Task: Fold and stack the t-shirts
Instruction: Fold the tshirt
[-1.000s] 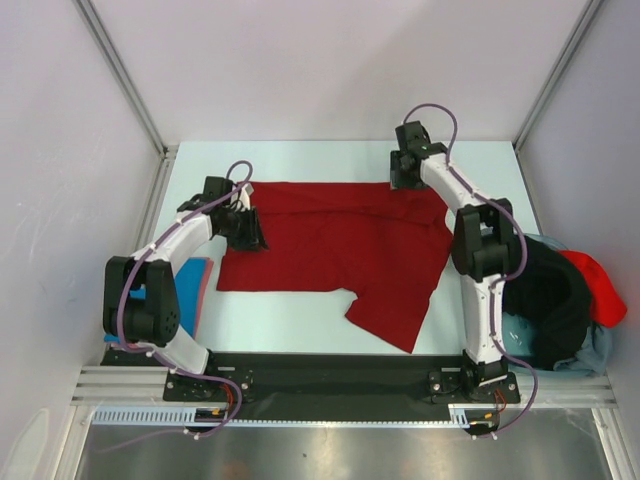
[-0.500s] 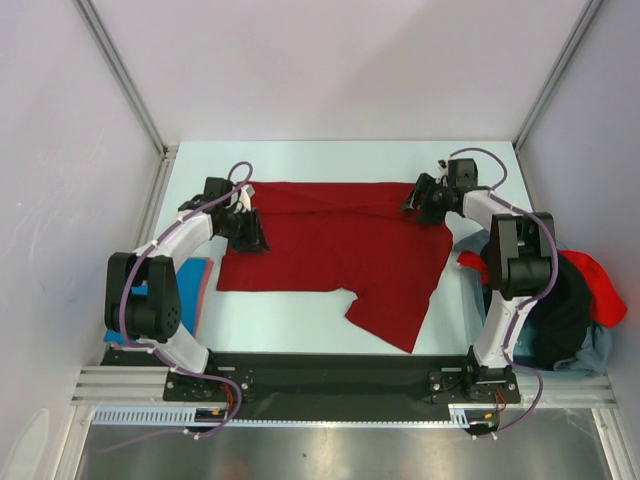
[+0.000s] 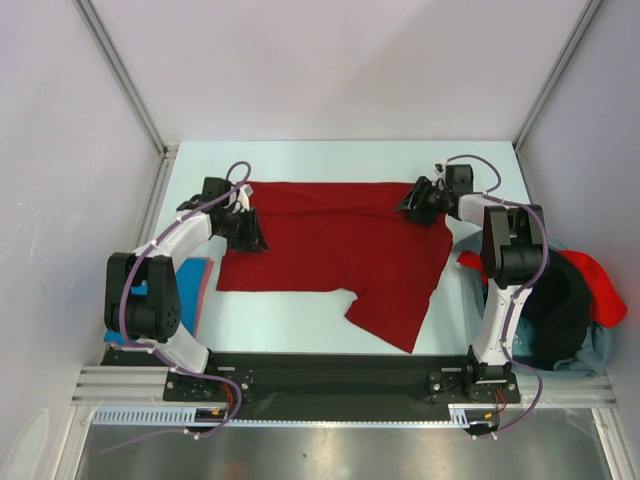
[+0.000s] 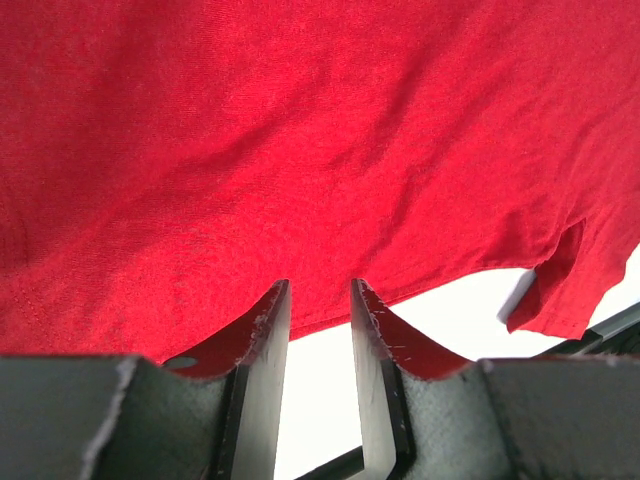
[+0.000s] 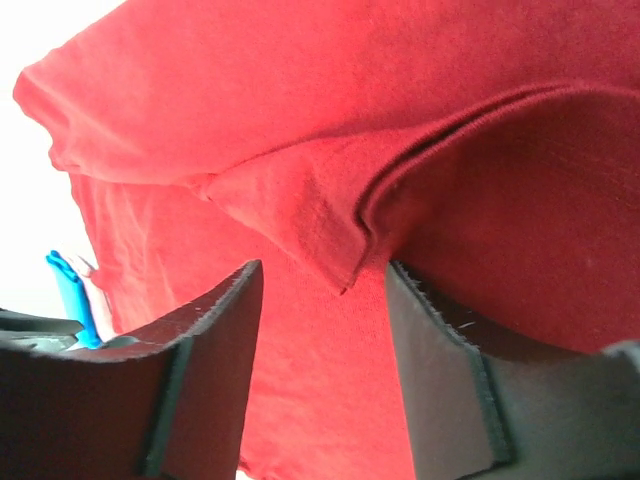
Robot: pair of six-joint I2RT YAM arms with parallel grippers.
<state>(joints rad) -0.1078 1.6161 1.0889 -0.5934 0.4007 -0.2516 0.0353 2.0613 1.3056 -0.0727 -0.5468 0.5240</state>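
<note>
A dark red t-shirt [image 3: 330,240] lies spread flat on the table, with one sleeve [image 3: 395,315] reaching toward the near edge. My left gripper [image 3: 254,240] is held above the shirt's left edge. In the left wrist view [image 4: 318,290] its jaws stand a narrow gap apart with white table showing between them, the tips at the cloth's hem [image 4: 320,315]. My right gripper [image 3: 406,205] sits at the shirt's far right corner. In the right wrist view [image 5: 325,268] it is about half open over a folded flap of red cloth [image 5: 300,215].
A folded bright blue shirt [image 3: 192,285] lies at the left table edge, and a sliver of it shows in the right wrist view [image 5: 68,292]. A heap at the right holds a black shirt [image 3: 548,300], a brighter red one [image 3: 598,285] and a pale grey-blue one [image 3: 592,352].
My right arm has swung from the far edge out to the right and come down low, its gripper now pointing left at the shirt's far right corner. The left arm has not moved.
</note>
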